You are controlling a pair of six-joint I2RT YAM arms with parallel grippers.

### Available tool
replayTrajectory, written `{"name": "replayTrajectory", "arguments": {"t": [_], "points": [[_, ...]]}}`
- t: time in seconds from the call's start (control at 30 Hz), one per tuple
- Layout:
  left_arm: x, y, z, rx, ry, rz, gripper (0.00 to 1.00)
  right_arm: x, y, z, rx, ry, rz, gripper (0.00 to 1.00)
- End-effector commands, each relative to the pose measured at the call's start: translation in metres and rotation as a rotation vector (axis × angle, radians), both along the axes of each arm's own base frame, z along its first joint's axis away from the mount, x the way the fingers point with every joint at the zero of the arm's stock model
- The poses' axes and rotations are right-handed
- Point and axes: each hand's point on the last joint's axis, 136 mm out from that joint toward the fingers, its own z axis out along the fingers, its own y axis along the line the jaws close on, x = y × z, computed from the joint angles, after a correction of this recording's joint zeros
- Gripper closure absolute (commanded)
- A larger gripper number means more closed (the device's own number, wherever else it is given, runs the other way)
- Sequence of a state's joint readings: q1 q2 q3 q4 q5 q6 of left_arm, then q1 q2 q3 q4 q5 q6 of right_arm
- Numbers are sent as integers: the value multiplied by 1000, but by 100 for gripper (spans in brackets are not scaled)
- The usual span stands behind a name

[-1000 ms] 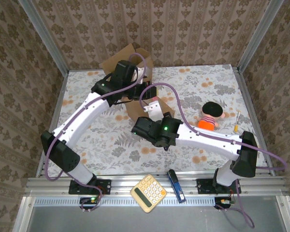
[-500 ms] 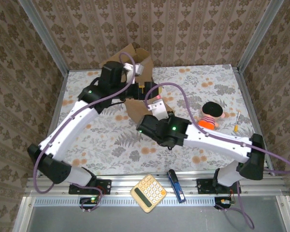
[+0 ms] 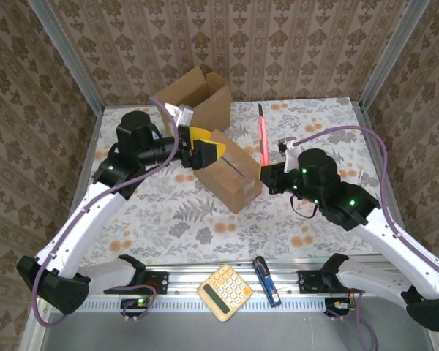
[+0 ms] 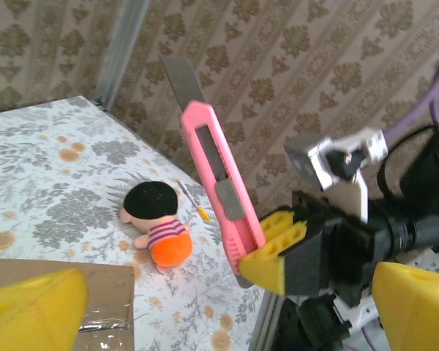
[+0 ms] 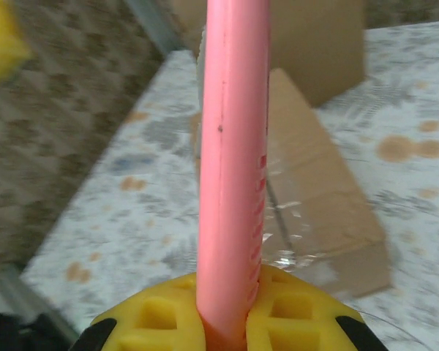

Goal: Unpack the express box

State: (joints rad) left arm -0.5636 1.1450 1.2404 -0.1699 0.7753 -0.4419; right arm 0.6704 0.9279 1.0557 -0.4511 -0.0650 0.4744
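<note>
Pink knife (image 3: pixel 262 135) stands clamped in right jaws, seemingly beside box (image 3: pixel 233 175).

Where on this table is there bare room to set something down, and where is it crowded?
Free: the near strip of table between the taped box and the front rail; also the far right corner beyond the right hand. Crowded: around the taped box, by the left hand and pink knife.

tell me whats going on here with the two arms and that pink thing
The right claw is shut on a pink utility knife, holding it upright with the blade out, right beside the taped cardboard box. The left claw hangs open at the box's other end, gripping nothing. The box is closed, with tape across its top. A second, open box sits behind it.
</note>
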Motion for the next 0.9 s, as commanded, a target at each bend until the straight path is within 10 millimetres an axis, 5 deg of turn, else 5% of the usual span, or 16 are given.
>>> {"name": "replayTrajectory", "arguments": {"t": [0.0,0.23,0.6,0.87], "points": [[-31,0,34,-113,-204,-153,1,-29,32,36,196,-41,284,100],[-51,-3,41,-182,-273,-294,0,-53,52,62,310,-138,512,100],[-52,-8,61,-296,-282,-376,1,-65,71,75,364,-170,708,100],[-49,-14,70,-345,-254,-416,33,-57,78,81,370,-194,720,100]]}}
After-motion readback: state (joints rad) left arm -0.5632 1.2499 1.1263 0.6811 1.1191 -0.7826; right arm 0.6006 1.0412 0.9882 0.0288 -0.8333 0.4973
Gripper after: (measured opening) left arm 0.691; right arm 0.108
